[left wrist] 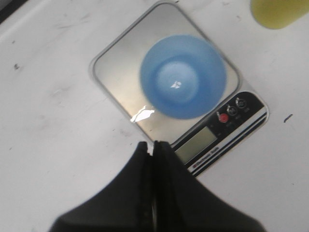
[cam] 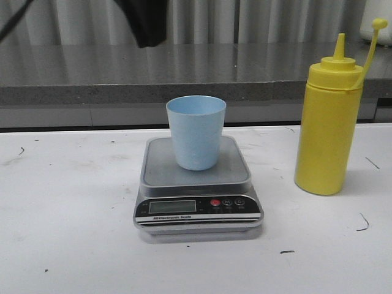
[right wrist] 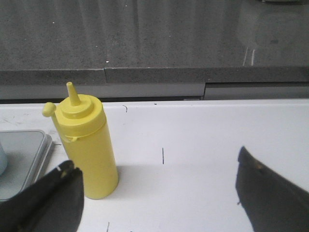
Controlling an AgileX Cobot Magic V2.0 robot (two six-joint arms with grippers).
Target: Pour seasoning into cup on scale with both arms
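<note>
The pale blue cup [cam: 196, 131] stands upright on the steel platform of the silver-grey scale [cam: 197, 196] at the table's middle. The left wrist view looks down into the cup [left wrist: 182, 76], which is empty, on the scale [left wrist: 118, 72]. The yellow seasoning bottle [cam: 327, 131] stands upright on the table to the right of the scale, nozzle uncapped, cap hanging on its strap. My left gripper [left wrist: 153, 144] is shut and empty, above the table by the scale's display corner. My right gripper [right wrist: 157, 169] is open wide and empty; the bottle [right wrist: 87, 145] stands beside its left finger, apart.
A grey stone ledge [cam: 196, 73] runs along the table's far edge. A black part of an arm [cam: 144, 21] hangs at the top of the front view. Small dark marks dot the white table [cam: 67, 233].
</note>
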